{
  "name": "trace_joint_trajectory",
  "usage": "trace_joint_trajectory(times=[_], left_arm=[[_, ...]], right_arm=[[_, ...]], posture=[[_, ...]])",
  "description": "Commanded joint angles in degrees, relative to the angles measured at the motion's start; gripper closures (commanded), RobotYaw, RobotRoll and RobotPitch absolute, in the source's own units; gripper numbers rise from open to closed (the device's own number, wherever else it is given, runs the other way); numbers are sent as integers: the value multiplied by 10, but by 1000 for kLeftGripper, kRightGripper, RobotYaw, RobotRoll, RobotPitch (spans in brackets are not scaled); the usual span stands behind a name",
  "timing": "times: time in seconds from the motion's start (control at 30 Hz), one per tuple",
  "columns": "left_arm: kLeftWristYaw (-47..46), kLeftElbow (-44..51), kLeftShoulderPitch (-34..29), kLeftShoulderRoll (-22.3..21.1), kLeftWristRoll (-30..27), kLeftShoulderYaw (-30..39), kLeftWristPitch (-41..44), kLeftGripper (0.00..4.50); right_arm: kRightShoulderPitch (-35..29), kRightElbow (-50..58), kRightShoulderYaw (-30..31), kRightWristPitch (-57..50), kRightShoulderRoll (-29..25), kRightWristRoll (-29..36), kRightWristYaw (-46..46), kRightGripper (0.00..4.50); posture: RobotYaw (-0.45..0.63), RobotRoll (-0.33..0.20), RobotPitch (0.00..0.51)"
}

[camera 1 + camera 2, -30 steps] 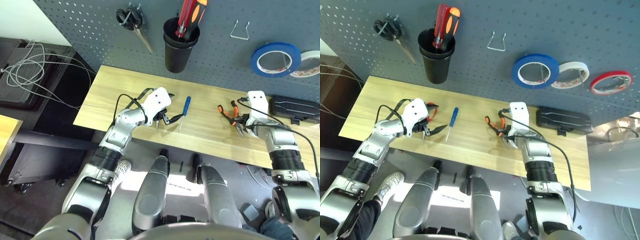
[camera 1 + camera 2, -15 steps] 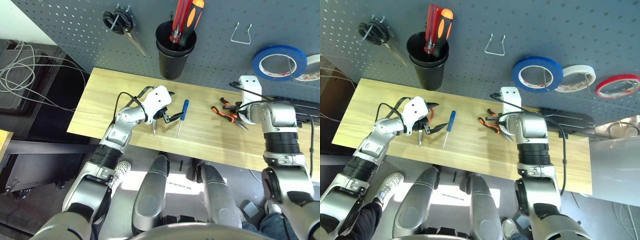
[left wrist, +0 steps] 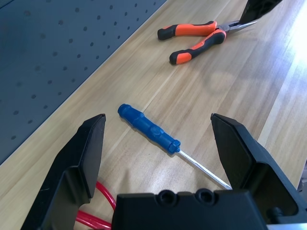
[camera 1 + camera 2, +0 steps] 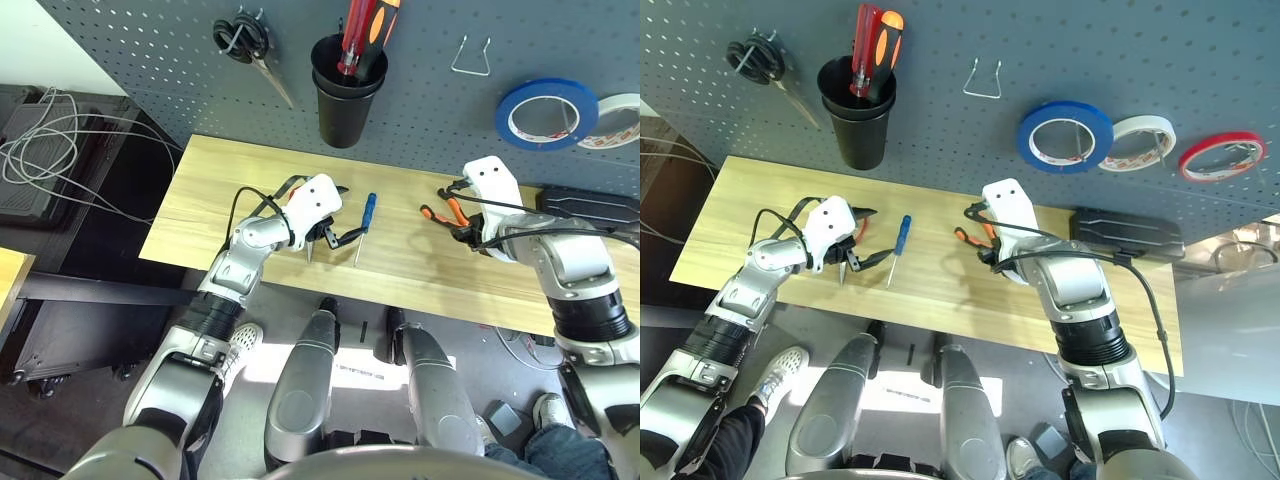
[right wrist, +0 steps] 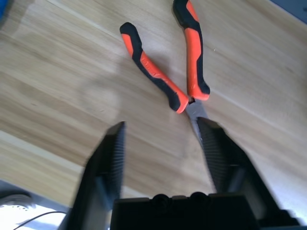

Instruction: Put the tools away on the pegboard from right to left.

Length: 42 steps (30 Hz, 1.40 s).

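Meanwhile, on my left side nothing's shifted over the last sec: left tool (image 3: pixel 163 158) hovers over the surface (image 4: pixel 220 215) w/ fingers spread wide, holding nothing. Red-handled scissors (image 3: pixel 96 203) lie right under it, loops just showing by the finger base. Slim blue-handled screwdriver (image 4: pixel 364 222) lies just beside that tool, tip toward me, untouched.

Middle-right is where the change is. Right arm has swung round — half a sec ago the wrist was rolled over w/ the forearm upright; now it's angled in from the right and the right tool (image 5: pixel 163 143) hangs over the orange-and-black-handled pliers (image 5: pixel 168 67). Fingers open, the pliers' nose under one of them; not clamped, far as I can tell. Pliers lie flat on the surface, handles splayed, in abt the same spot as before.

Up on the pegboard (image 4: pixel 1200 60), blue tape roll (image 4: pixel 1066 136) already hangs on its hook, w/ white and red rolls to its right. So going right to left, I reckon pliers are the item in hand, prob for the bare wire hook (image 4: pixel 982 80). Screwdriver and scissors wait.
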State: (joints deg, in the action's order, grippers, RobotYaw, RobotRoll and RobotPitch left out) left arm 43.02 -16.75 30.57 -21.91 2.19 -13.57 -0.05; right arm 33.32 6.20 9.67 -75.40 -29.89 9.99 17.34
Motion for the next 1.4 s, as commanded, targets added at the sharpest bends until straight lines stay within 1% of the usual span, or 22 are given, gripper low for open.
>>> trace_joint_trajectory(times=[0.03, 0.2, 0.37, 0.63, 0.97, 1.1, 1.33, 1.4], left_arm=[[3, -8, -12, 1, 7, -8, -1, 0], [5, -14, -6, 3, 9, -11, -3, 0], [5, -15, -5, 1, 10, -10, -3, 0], [5, -6, -12, -2, 9, -10, 1, 0], [3, -7, -12, 1, 10, -11, 3, 0], [3, -9, -11, 4, 11, -12, 3, 0], [2, -9, -8, 7, 11, -11, 7, 0], [2, -8, -8, 7, 11, -10, 8, 0]], right_arm=[[-1, -40, 29, 57, -7, -12, 24, 72], [16, -133, 64, 139, -7, -38, 59, 26], [31, -205, 68, 190, 8, -61, 69, 26], [66, -290, 63, 264, 24, -101, 74, 26], [80, -383, 51, 324, 46, -130, 66, 26], [89, -444, 37, 346, 68, -132, 53, 26], [116, -559, 21, 420, 99, -146, 27, 26], [121, -574, 21, 425, 102, -150, 29, 419]], posture=[[125, 0, 400], [128, 0, 393], [138, 0, 390], [154, 0, 387], [157, 0, 389], [162, 0, 391], [179, 0, 393], [179, 0, 393]])
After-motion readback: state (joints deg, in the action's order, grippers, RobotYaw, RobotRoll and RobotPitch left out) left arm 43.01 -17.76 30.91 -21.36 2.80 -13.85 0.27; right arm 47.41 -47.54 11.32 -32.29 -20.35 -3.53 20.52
